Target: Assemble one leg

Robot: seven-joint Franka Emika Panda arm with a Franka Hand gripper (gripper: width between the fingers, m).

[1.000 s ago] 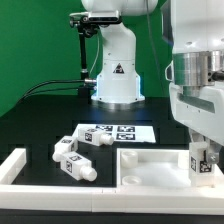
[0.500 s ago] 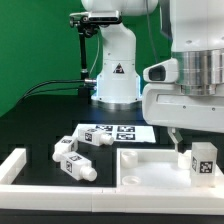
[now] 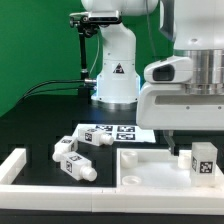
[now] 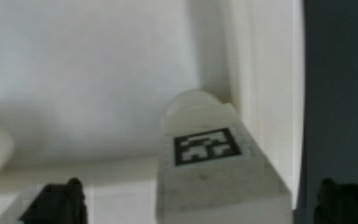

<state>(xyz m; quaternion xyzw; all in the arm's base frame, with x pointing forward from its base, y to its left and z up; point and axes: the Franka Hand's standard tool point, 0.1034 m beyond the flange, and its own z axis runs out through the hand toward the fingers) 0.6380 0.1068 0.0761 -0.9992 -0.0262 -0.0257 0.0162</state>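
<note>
A white leg (image 3: 203,158) with a black-and-white tag stands upright at the right corner of the white tabletop (image 3: 150,168) with a raised rim. My gripper (image 3: 198,136) hangs just above it, open. In the wrist view the leg (image 4: 208,150) stands between my two dark fingertips (image 4: 55,204), with a gap on each side, and the gripper (image 4: 199,206) holds nothing. Three more legs lie on the table to the exterior view's left, one (image 3: 73,160) nearer and two (image 3: 96,136) behind it.
The marker board (image 3: 128,131) lies behind the tabletop. The robot's white base (image 3: 115,75) stands at the back with a black cable to its left. A white raised border (image 3: 15,168) runs along the front left.
My gripper was down around the leg one second ago. It has opened, and the leg stays standing on the tabletop, now fully in view.
</note>
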